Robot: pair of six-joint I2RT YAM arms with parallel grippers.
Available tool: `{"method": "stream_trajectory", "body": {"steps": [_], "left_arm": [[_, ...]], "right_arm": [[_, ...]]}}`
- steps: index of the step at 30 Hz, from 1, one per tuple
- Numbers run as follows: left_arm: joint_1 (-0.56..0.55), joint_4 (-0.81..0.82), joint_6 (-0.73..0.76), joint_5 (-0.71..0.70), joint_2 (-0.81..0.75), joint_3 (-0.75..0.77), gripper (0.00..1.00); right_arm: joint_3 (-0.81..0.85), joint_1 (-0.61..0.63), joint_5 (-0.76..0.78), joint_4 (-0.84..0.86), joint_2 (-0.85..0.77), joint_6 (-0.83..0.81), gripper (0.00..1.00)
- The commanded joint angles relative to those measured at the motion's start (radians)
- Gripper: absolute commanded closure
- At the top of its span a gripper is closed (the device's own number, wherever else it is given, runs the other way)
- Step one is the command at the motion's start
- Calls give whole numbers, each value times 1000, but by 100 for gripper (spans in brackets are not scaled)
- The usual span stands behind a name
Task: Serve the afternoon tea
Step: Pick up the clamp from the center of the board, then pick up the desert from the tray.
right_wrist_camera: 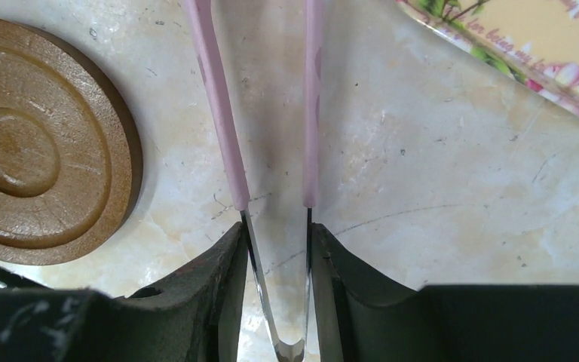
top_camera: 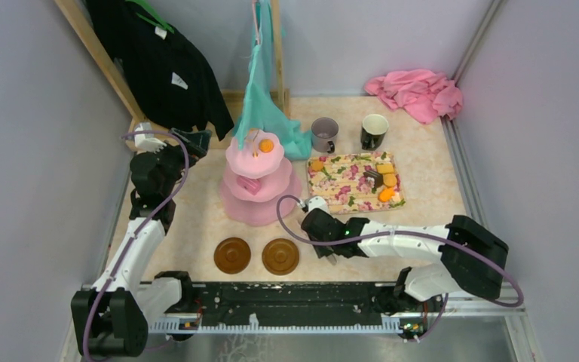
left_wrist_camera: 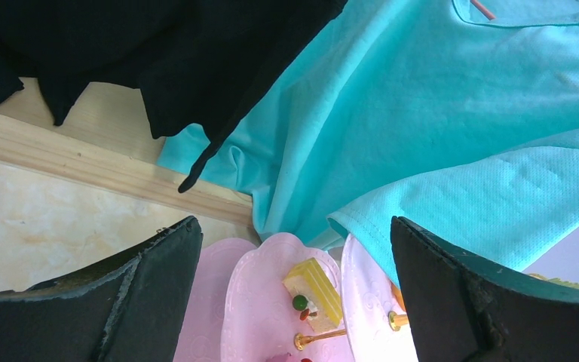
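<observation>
Our right end effector [right_wrist_camera: 275, 253] clenches pink-tipped tongs [right_wrist_camera: 222, 128] low over the bench [right_wrist_camera: 437, 196], between a brown disc [right_wrist_camera: 38, 151] and the floral tray [top_camera: 339, 188]. We reckon that is to pinch its toy cakes [top_camera: 386, 194]. Our left end effector [left_wrist_camera: 292, 249] gapes empty by the pink stand [top_camera: 260, 202].

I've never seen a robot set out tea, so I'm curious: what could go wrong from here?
The right gripper pinches the pink-handled metal tongs only near their bare hinge end, so they could twist or slip out. The hanging teal cloth falls right by the top of the pink three-tier scalloped stand and might snag the tongs there. The open left gripper sits close to that stand and could nudge it.
</observation>
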Motion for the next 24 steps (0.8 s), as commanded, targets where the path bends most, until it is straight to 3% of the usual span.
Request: {"method": "stream_trajectory", "body": {"steps": [1,9,19,24], "left_arm": [[3,31,-5,5,-25,-2,1],[3,38,-15,14,-29,-4,1],[3,49,-31,29,-36,-7,1],[3,51,-34,32,-43,-7,1]], "right_arm": [[12,11,45,-17,-80,61,66],[36,23,83,-84,-116,124,67],[150,20,262,-325,-202,235,68],[188,-44,285,-418,-208,266,68]]}}
